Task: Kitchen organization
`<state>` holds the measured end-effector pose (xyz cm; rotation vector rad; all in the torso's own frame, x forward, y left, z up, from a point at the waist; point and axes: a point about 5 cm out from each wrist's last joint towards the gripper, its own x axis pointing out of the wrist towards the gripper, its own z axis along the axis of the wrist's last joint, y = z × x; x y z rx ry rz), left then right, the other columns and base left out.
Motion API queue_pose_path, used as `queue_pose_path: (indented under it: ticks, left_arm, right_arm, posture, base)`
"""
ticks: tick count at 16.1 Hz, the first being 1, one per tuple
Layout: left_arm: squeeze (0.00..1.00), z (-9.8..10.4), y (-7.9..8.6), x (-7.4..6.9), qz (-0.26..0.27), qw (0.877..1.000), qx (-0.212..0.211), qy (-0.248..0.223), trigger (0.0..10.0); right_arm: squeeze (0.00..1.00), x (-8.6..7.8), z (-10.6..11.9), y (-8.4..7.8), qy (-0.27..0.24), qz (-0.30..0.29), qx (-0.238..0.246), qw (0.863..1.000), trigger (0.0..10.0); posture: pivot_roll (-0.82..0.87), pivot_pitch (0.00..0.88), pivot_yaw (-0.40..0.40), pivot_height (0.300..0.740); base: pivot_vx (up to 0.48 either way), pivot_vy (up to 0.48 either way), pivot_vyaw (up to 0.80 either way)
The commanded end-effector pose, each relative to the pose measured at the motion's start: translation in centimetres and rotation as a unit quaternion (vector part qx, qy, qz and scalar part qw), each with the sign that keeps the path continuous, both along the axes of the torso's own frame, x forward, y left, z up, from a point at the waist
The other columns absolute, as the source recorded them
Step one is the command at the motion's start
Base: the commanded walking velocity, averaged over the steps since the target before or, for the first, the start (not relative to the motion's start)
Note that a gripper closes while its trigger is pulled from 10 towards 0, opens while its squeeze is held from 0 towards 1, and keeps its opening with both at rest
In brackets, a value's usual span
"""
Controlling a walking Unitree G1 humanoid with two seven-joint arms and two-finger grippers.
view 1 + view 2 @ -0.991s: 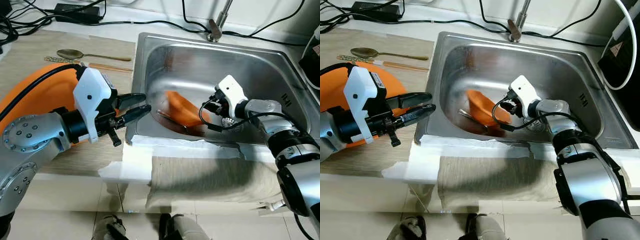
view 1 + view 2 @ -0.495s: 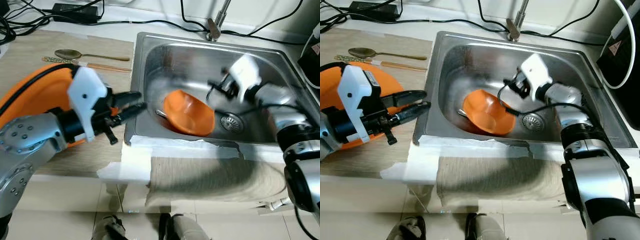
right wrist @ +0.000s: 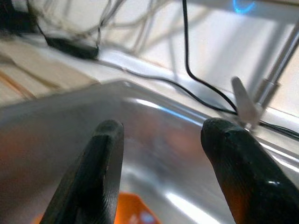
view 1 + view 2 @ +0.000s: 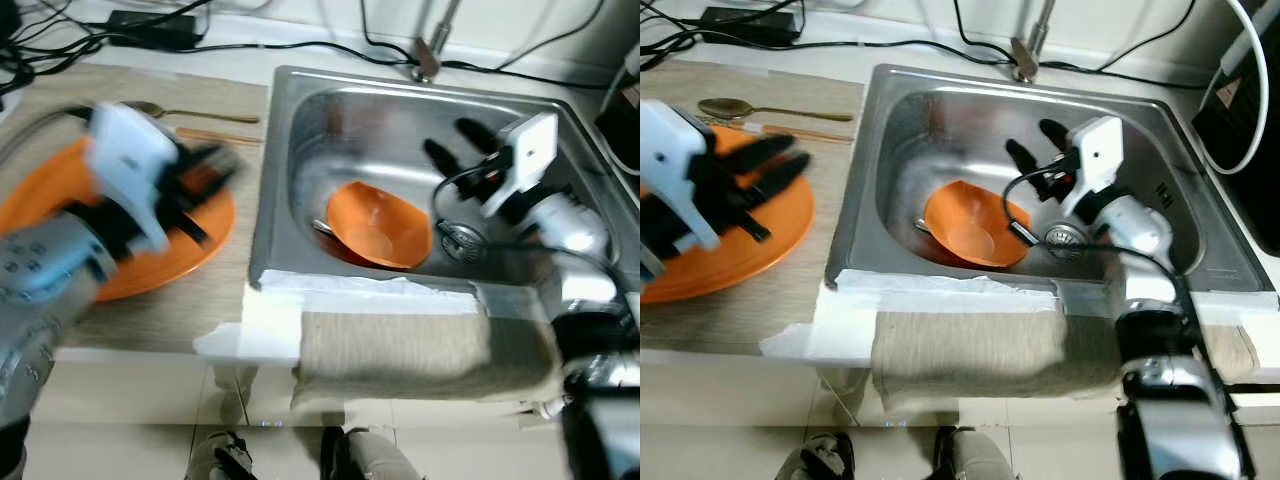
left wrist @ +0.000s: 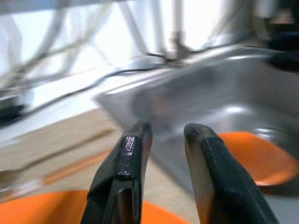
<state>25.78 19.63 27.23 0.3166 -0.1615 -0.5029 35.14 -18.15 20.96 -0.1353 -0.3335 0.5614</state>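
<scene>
An orange bowl point(image 4: 378, 225) lies tilted in the steel sink point(image 4: 350, 120), with nothing holding it. My right gripper point(image 4: 1037, 142) hangs open in the air above and behind the bowl, pointing toward the sink's back wall point(image 3: 154, 135). A big orange plate point(image 4: 740, 240) rests on the wooden counter left of the sink. My left gripper point(image 4: 775, 160) is blurred over the plate's right side, fingers a little apart and empty; in the left wrist view the fingers point(image 5: 133, 149) point past the plate point(image 5: 46, 210) toward the bowl point(image 5: 257, 161).
A spoon point(image 4: 740, 105) and chopsticks point(image 4: 805, 132) lie behind the plate. A utensil point(image 4: 320, 228) pokes out under the bowl. The drain point(image 4: 455, 240) sits right of the bowl, the faucet point(image 4: 430, 50) behind. A grey towel point(image 4: 420, 350) drapes the front edge. Cables run along the back.
My right gripper has let go of the orange bowl and lifted up and back; the bowl now lies in the sink. My left arm has swung left, back over the plate.
</scene>
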Motion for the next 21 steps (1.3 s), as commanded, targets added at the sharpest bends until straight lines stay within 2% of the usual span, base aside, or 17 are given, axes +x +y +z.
queue_pose_path:
  ticks: [1,3,4,5,7,8,10,12,13,15,18,19,20,21]
  left_arm:
    - [0.00,0.5,0.2,-0.3,-0.001,1.000,0.003,-0.015,10.0]
    - [0.00,0.4,1.2,-1.2,-0.008,1.000,0.003,0.000,10.0]
    - [0.00,0.5,1.5,-1.5,-0.012,1.000,0.011,0.004,10.0]
    - [0.00,0.7,2.0,-2.2,-0.020,0.999,0.027,0.009,10.0]
    - [0.00,0.8,2.3,-3.0,-0.037,0.998,0.031,0.028,10.0]
    - [1.00,0.7,2.5,-3.6,-0.054,0.997,0.032,0.047,10.0]
    - [1.00,0.5,3.2,-4.2,-0.044,0.996,0.037,0.066,10.0]
    - [1.00,1.0,5.1,-4.3,-0.011,0.999,0.006,0.046,10.0]
    - [1.00,0.8,6.4,-4.3,0.014,0.998,0.013,0.051,10.0]
    - [1.00,0.2,7.5,-4.6,0.039,0.997,0.023,0.069,10.0]
    - [1.00,-0.1,7.6,-4.0,0.064,0.995,0.028,0.071,10.0]
    - [1.00,0.1,7.6,-3.6,0.072,0.995,0.012,0.069,10.0]
    - [1.00,0.2,7.8,-3.6,0.076,0.995,0.014,0.070,10.0]
    - [1.00,0.7,9.5,-3.8,0.107,0.992,0.019,0.069,10.0]
  right_arm:
    - [0.00,-0.7,1.8,-0.4,-0.021,-0.006,0.023,0.999,10.0]
    - [0.00,-2.3,2.5,0.1,-0.021,0.018,0.033,0.999,10.0]
    - [0.39,-3.0,2.7,0.4,-0.016,0.037,0.039,0.998,10.0]
    - [1.00,-4.2,2.8,1.2,-0.005,0.080,0.050,0.996,10.0]
    - [1.00,-6.2,2.6,2.5,0.012,0.134,0.033,0.990,10.0]
    - [1.00,-7.4,2.2,3.2,0.028,0.167,0.030,0.985,10.0]
    - [1.00,-8.1,2.1,3.5,0.045,0.184,0.026,0.982,10.0]
    - [1.00,-8.4,1.9,3.6,0.060,0.193,0.027,0.979,10.0]
    - [1.00,-8.4,1.6,3.8,0.068,0.192,0.026,0.979,10.0]
    - [1.00,-8.5,1.4,4.0,0.079,0.192,0.030,0.978,10.0]
    - [1.00,-8.6,1.2,4.3,0.089,0.192,0.036,0.977,10.0]
    - [1.00,-8.6,1.2,4.3,0.093,0.192,0.040,0.976,10.0]
    - [1.00,-8.7,1.1,4.3,0.095,0.191,0.041,0.976,10.0]
    - [1.00,-8.7,1.0,4.3,0.098,0.190,0.039,0.976,10.0]
  posture:
    - [-0.09,0.177,-0.095,0.740]
    - [-0.09,0.185,-0.097,0.740]
    - [-0.09,0.187,-0.101,0.740]
    - [-0.09,0.190,-0.104,0.740]
    - [-0.08,0.195,-0.112,0.740]
    - [-0.08,0.201,-0.115,0.740]
    - [-0.08,0.207,-0.117,0.740]
    - [-0.08,0.211,-0.121,0.740]
    - [-0.07,0.214,-0.121,0.740]
    - [-0.07,0.219,-0.122,0.740]
    - [-0.07,0.224,-0.122,0.740]
    - [-0.08,0.223,-0.117,0.740]
    - [-0.08,0.222,-0.115,0.740]
    - [-0.08,0.224,-0.115,0.740]
  base:
    - [0.000,0.000,0.00]
    - [0.000,0.000,0.00]
    - [0.000,0.000,0.00]
    - [0.000,0.000,0.00]
    - [0.000,0.000,0.00]
    - [0.000,0.000,0.00]
    - [0.000,0.000,0.00]
    - [0.000,0.000,0.00]
    - [0.000,0.000,0.00]
    - [0.000,0.000,0.00]
    - [0.000,0.000,0.00]
    - [0.000,0.000,0.00]
    - [0.000,0.000,0.00]
    - [0.000,0.000,0.00]
